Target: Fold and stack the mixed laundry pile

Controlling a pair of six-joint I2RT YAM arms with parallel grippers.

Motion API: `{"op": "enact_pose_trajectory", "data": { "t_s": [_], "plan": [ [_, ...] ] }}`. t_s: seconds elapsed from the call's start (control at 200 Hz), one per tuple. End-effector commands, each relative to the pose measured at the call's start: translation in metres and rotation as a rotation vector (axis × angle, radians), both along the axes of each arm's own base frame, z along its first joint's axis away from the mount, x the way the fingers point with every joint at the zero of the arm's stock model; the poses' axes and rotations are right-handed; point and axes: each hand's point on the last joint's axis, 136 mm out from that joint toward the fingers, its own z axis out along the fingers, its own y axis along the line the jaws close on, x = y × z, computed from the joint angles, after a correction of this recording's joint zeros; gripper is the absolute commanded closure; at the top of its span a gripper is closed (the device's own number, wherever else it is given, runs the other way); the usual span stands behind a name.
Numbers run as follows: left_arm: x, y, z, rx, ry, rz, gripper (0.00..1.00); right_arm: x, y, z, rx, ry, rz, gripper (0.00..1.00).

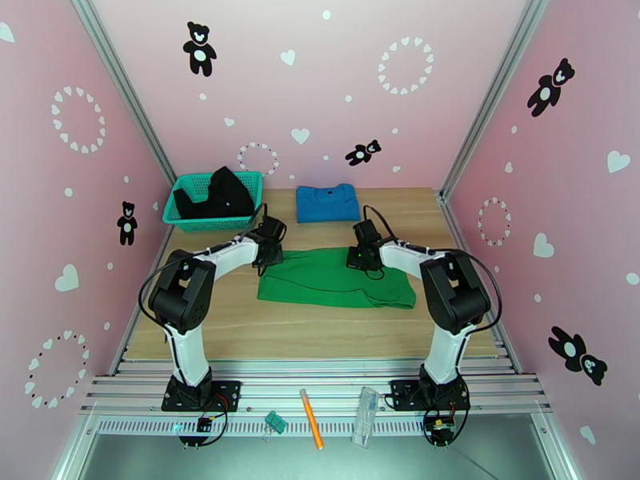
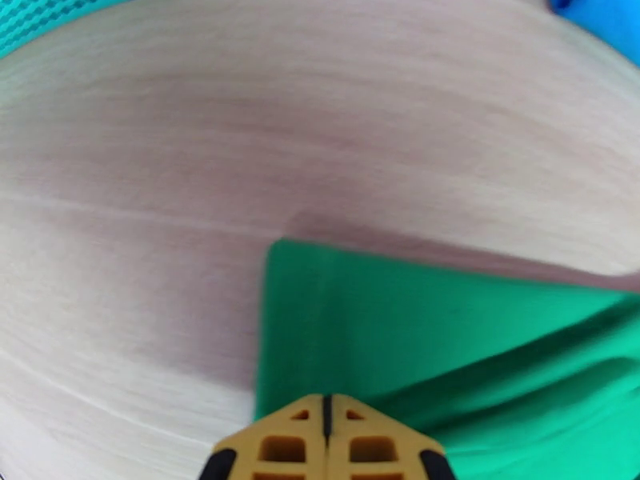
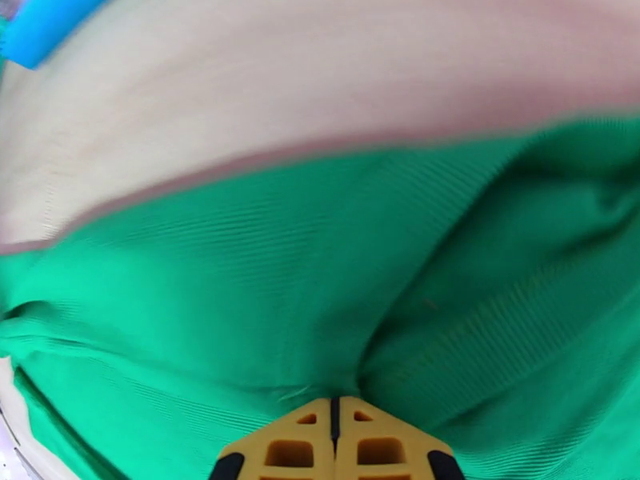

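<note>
Green garment point(image 1: 336, 279) spread flat and wide at the middle of the wooden table point(image 1: 240, 322), seen from above. Folded blue shirt point(image 1: 327, 202) at 12 o'clock from it, apart, near the back wall. Black garment point(image 1: 220, 194) heaped high in the teal basket point(image 1: 180, 218) at 10 o'clock. Left gripper point(image 1: 270, 258) down at the green cloth's 10 o'clock corner; right gripper point(image 1: 364, 262) down on its far edge toward 1 o'clock; jaw state too small to read from this height. Along the metal rail point(image 1: 320, 390) at 6 o'clock, between the two arm bases: an orange pen point(image 1: 311, 420), a clear plastic piece point(image 1: 366, 416) and a small green piece point(image 1: 276, 422). Next, from the left wrist: yellow jaws pressed flat together at 6 o'clock, closed on the near corner of the green garment, straight cloth edges running off toward 6 and 3 o'clock, a dark shadow under the far edge. Bare wood beyond, a strip of basket mesh at 11 o'clock, a scrap of blue at 1 o'clock. Lastly, from the right wrist: yellow jaws likewise closed tight at 6 o'clock, pinching green fabric, folds puckering out from the pinch toward 1 and 9 o'clock. Ribbed green weave across the lower half, pale wood above it, a sliver of blue shirt at 11 o'clock.
</note>
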Motion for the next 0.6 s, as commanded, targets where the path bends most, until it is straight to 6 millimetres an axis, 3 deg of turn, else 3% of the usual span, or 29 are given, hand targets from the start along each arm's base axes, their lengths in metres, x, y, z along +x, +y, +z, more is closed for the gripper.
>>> {"op": "enact_pose_trajectory", "data": {
  "t_s": [0.0,0.065,0.125,0.16,0.235,0.295,0.4,0.476,0.556,0.596],
  "plan": [
    [-0.012,0.022,-0.015,0.087,0.035,0.042,1.0,-0.02,-0.019,-0.026,-0.076,0.09,-0.043,1.0],
    [-0.01,0.024,-0.012,0.085,0.015,0.046,0.99,-0.018,-0.019,-0.023,-0.076,0.088,-0.042,0.99],
    [-0.005,0.023,0.003,0.067,-0.034,0.049,0.95,-0.016,-0.022,-0.014,-0.083,0.077,-0.042,0.97],
    [-0.001,0.023,0.015,0.055,-0.069,0.048,0.89,-0.015,-0.025,-0.005,-0.097,0.062,-0.044,0.94],
    [0.005,0.021,0.057,0.017,-0.18,0.043,0.75,-0.017,-0.036,0.016,-0.137,0.028,-0.05,0.87],
    [0.006,0.024,0.095,-0.01,-0.283,0.049,0.54,-0.024,-0.047,0.031,-0.18,0.005,-0.053,0.82],
    [-0.006,0.035,0.154,-0.044,-0.446,0.063,0.3,-0.05,-0.074,0.045,-0.271,0.004,-0.072,0.74],
    [-0.021,0.043,0.182,-0.065,-0.529,0.069,0.16,-0.07,-0.093,0.041,-0.309,0.029,-0.1,0.73],
    [-0.036,0.051,0.197,-0.094,-0.578,0.072,0.02,-0.087,-0.112,0.027,-0.302,0.087,-0.139,0.73],
    [-0.043,0.054,0.201,-0.107,-0.592,0.069,0.02,-0.092,-0.12,0.017,-0.288,0.122,-0.161,0.73]
  ]
}}
